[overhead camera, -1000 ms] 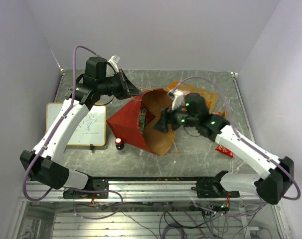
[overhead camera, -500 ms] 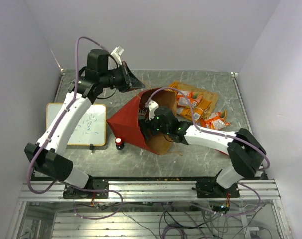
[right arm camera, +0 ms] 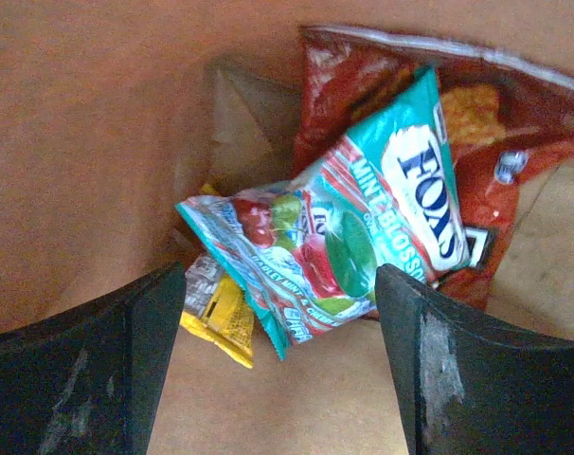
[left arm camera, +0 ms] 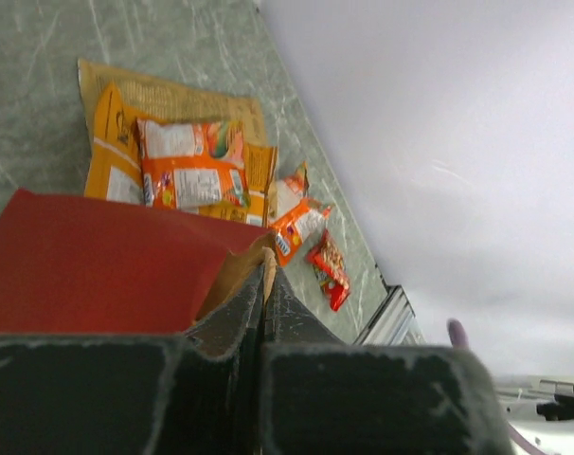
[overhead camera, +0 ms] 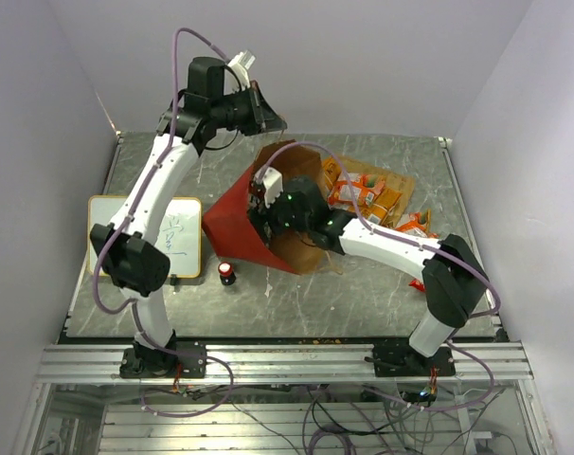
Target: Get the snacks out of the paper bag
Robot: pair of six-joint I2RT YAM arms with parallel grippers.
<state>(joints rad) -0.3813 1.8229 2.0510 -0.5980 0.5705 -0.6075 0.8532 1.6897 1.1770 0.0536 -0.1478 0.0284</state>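
The paper bag (overhead camera: pixel 232 226) lies tilted on the table, red outside and brown inside, with its mouth facing right. My left gripper (overhead camera: pixel 271 119) is shut on the bag's upper cord handle and holds it lifted. My right gripper (overhead camera: pixel 266 205) is open, deep inside the bag. In the right wrist view, the open right gripper (right arm camera: pixel 273 313) faces a green-teal pack (right arm camera: pixel 358 223), a red chip bag (right arm camera: pixel 500 123) and a small yellow packet (right arm camera: pixel 221 318) at the bag's bottom, touching none. Orange snack bags (overhead camera: pixel 367 190) lie on the table right of the bag.
A white board (overhead camera: pixel 173 237) lies at the left. A small red-and-black cylinder (overhead camera: pixel 227 273) stands in front of the bag. In the left wrist view a large orange bag (left arm camera: pixel 164 95), chip bags (left arm camera: pixel 197 180) and a small red packet (left arm camera: pixel 330 270) lie beyond the bag.
My left gripper has risen and moved back-right, lifting the bag's rim. My right gripper has moved left, from the bag's mouth to deep inside it.
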